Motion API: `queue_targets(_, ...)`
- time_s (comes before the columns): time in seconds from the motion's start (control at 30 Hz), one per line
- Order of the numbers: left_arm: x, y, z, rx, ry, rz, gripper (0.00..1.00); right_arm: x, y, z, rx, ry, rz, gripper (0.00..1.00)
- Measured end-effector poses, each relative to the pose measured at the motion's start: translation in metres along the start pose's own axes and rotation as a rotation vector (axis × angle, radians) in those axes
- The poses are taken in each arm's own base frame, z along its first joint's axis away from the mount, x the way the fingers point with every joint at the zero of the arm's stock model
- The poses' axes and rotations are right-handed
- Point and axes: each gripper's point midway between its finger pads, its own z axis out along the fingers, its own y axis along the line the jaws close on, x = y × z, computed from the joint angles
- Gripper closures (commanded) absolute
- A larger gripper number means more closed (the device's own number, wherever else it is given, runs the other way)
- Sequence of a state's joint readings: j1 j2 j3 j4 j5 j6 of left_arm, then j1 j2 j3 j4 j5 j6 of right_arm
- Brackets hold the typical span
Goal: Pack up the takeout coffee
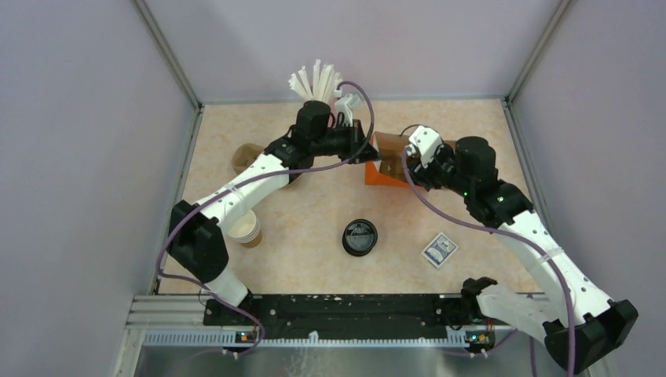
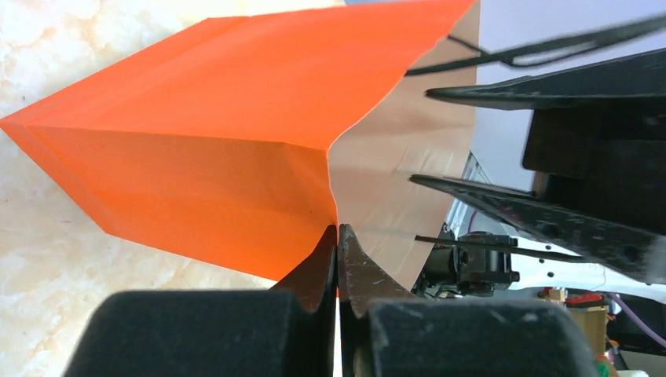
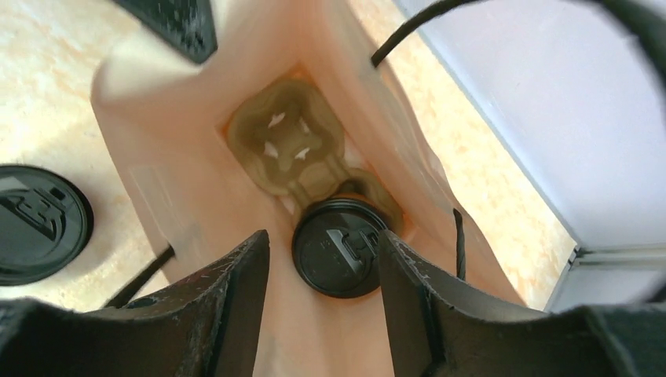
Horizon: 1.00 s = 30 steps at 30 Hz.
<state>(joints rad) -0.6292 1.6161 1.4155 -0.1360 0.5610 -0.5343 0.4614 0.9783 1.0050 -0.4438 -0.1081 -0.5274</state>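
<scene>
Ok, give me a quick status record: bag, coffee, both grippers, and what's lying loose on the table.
bag: orange bag, standing, mouth open
bag floor: moulded cup carrier
coffee: takeout coffee deep inside the bag, at the carrier's end; cannot tell if it is seated in a slot
left gripper: jaws shut on the bag's rim
right gripper: over the bag mouth, jaws open, framing the coffee's lid
loose on table: flat black lid; lidless paper cup
</scene>
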Motion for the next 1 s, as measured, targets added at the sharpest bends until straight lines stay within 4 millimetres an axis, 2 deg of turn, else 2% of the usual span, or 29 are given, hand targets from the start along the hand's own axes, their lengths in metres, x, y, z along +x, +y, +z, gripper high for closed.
queue_targets(0.17,0.005,0.009,0.003,-0.031,0.036,-0.067,1.00,-0.018,-0.009,-0.005,0.021,-0.028,0.041,0.47)
queue_targets(0.47,0.001,0.021,0.000,-0.069,0.054,-0.146,1.00,-0.007,-0.009,0.006,0.027,0.049,0.115,0.47)
queue_targets(0.6,-0.004,0.024,0.003,-0.070,0.058,-0.173,1.00,-0.012,-0.012,0.012,0.035,0.053,0.172,0.47)
queue_targets(0.8,-0.012,0.023,0.009,-0.083,0.092,-0.214,1.00,-0.031,-0.026,0.022,0.069,0.046,0.267,0.47)
queue_targets(1.0,-0.016,0.026,0.013,-0.107,0.120,-0.248,1.00,-0.027,-0.028,0.030,0.089,0.073,0.305,0.47)
